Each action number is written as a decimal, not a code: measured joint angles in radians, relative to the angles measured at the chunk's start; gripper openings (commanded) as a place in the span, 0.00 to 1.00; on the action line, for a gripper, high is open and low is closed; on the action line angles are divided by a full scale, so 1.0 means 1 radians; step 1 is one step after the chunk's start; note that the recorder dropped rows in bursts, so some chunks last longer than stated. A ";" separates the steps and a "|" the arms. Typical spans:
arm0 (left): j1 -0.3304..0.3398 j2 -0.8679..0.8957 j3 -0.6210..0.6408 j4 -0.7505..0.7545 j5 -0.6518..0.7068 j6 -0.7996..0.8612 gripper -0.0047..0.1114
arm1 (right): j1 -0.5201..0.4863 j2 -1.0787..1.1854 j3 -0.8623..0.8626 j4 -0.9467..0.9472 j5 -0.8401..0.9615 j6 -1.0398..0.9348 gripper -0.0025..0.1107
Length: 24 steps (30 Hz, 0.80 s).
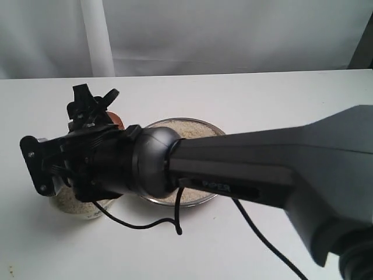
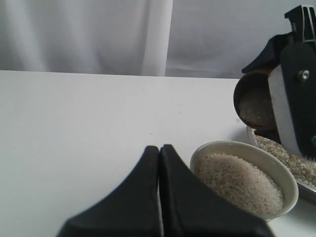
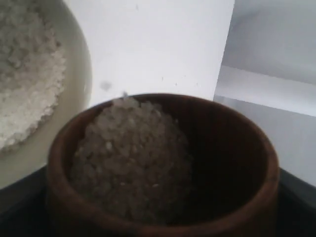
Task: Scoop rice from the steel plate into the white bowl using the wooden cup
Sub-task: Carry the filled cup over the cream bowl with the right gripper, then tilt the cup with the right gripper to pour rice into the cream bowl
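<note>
Two pincers: right pincer (image 1: 98,109) clasps the wooden cup (image 3: 232,163) of rice (image 3: 131,158) near the white bowl (image 2: 291,197), left pincer (image 2: 159,148) closed.

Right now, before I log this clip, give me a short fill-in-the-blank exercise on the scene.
1. The wooden cup is carrying ____.
2. The left gripper is ____, holding nothing.
3. The bowl beside the steel plate is coloured ____.
Missing words: rice; shut; white.
</note>
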 measured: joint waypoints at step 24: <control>0.000 0.000 0.000 0.000 0.000 0.000 0.04 | 0.052 0.036 -0.002 -0.135 0.093 -0.240 0.02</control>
